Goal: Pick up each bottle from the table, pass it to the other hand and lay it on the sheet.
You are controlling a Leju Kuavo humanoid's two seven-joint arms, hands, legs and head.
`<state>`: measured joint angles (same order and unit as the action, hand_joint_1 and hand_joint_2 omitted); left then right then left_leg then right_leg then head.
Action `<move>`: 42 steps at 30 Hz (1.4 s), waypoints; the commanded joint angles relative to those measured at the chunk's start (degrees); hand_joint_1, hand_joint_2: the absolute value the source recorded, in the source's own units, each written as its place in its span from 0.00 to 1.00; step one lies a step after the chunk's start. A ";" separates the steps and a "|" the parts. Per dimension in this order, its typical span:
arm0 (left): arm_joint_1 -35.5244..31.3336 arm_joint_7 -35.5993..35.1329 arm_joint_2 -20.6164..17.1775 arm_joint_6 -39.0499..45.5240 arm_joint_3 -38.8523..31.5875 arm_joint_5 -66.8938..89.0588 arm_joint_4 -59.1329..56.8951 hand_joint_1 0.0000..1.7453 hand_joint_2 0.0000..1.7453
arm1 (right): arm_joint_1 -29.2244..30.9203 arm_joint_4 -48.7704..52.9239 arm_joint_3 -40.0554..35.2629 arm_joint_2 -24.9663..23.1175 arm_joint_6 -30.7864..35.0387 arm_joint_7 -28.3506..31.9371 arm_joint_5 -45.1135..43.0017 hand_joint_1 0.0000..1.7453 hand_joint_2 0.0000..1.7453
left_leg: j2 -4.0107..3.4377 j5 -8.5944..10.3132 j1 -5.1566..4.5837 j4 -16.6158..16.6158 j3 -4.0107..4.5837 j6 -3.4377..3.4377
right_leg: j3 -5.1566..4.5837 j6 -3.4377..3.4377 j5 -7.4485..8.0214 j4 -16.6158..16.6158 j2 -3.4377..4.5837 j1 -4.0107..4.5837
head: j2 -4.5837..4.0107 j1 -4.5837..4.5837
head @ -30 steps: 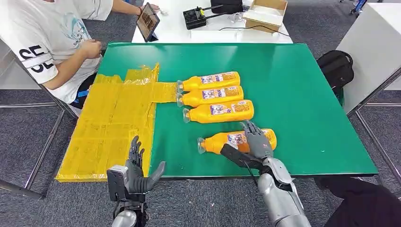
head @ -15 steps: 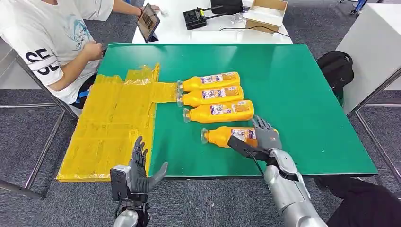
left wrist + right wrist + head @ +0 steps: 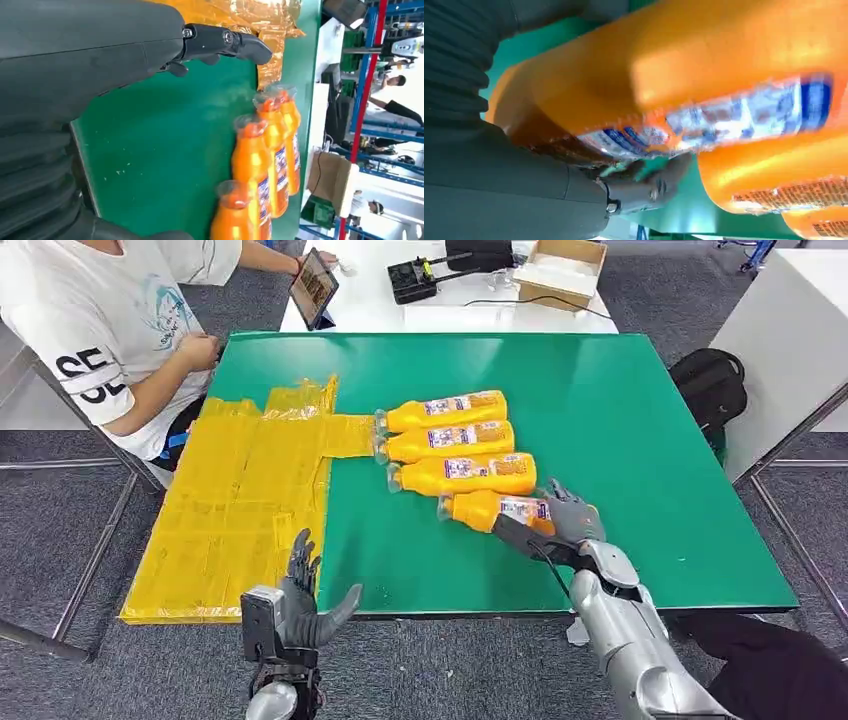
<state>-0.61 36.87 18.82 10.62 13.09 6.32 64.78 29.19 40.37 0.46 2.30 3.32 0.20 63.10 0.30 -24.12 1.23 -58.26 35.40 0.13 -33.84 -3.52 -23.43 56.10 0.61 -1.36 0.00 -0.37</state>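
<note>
Two robot hands: right (image 3: pixel 565 523) gripping nearest bottle (image 3: pixel 495 510), left (image 3: pixel 300 605) spread, empty.

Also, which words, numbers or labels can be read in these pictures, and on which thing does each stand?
"SE": large black letters, cut off, on the sleeve of the person's white shirt.
Labels on the four orange bottles: blue and white print, too small to read.
Label on the bottle held by the right hand, in the right wrist view: too blurred to read.
</note>
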 commanded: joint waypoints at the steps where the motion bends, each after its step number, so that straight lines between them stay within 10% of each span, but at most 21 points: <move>1: -3.90 0.00 1.18 -0.11 1.18 -0.46 -5.18 0.00 1.00 | 0.84 -8.95 1.19 1.04 -1.18 0.12 -0.51 0.94 1.00 | 0.25 0.05 0.03 0.06 -0.09 -0.08 | 0.20 0.14 -0.04 -0.08 -0.32 0.06 | 0.00 -0.02; 18: -4.33 0.60 1.18 -0.10 1.17 -1.91 -6.44 0.00 1.00 | -0.52 -7.23 2.86 1.30 -1.47 7.77 -8.07 1.00 1.00 | 0.26 0.06 0.03 0.09 -0.24 -0.12 | 0.38 0.18 -0.02 -0.15 -0.36 0.08 | 0.00 0.00; 26: -3.74 -0.02 1.18 -0.55 2.83 0.11 -5.03 0.00 1.00 | -22.61 55.45 -1.67 -13.06 7.83 24.12 -21.77 1.00 1.00 | -0.28 -0.19 0.01 -0.04 -0.07 0.04 | 0.04 0.27 -0.11 0.23 0.15 0.07 | 0.00 0.02; 42: -3.04 3.13 1.18 -1.99 6.80 -7.53 -4.84 0.00 1.00 | -26.85 52.01 -0.01 -14.94 21.00 34.95 -30.14 1.00 1.00 | 0.18 -0.07 -0.02 0.04 0.37 -0.05 | -0.24 0.16 -0.11 0.03 -0.27 0.00 | 0.00 0.00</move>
<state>-3.36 40.00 18.36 11.23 18.32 -0.26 59.91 4.16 95.45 0.24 -11.34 24.50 33.86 33.42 0.48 -24.12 1.19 -58.24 35.94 0.12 -34.27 -3.50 -23.47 56.17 0.40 -1.41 0.00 -0.37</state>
